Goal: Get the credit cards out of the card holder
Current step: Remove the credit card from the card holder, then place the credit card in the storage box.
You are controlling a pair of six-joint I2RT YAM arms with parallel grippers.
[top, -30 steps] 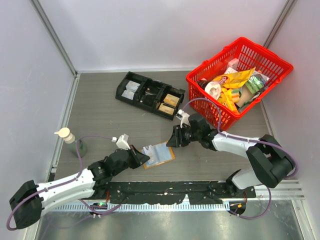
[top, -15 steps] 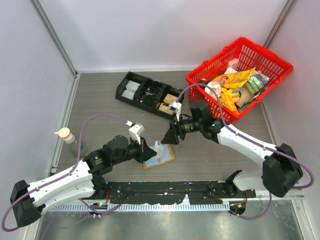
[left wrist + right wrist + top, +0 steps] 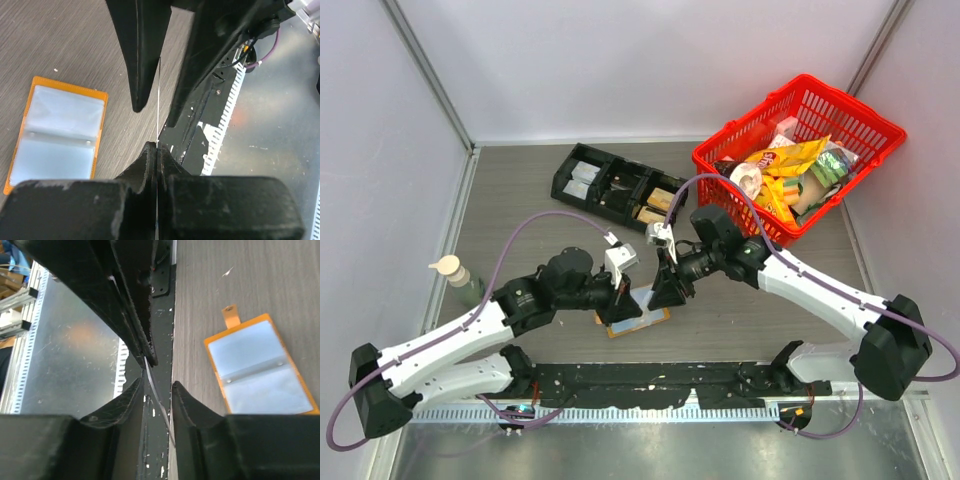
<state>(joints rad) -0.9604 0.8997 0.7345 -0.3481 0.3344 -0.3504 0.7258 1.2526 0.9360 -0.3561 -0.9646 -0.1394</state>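
Observation:
The card holder [image 3: 657,318] lies open and flat on the table, tan-orange with two pale blue-grey panels; it also shows in the left wrist view [image 3: 57,135] and in the right wrist view [image 3: 262,370]. My left gripper [image 3: 628,300] is shut on a thin pale card [image 3: 158,100], seen edge-on and held in the air above the holder's near edge. My right gripper [image 3: 665,295] faces it, jaws open on either side of the card's [image 3: 159,407] free end. The card runs between the right fingers [image 3: 131,399] without being clamped.
A black compartment tray [image 3: 620,188] with small items stands behind. A red basket [image 3: 850,108] full of snack packets is at the back right. A small bottle [image 3: 460,280] stands at the left edge. The black rail [image 3: 650,380] runs along the near edge.
My left gripper has lifted a card up from the holder and swung right. My right gripper has come up so that its open jaws now straddle the card.

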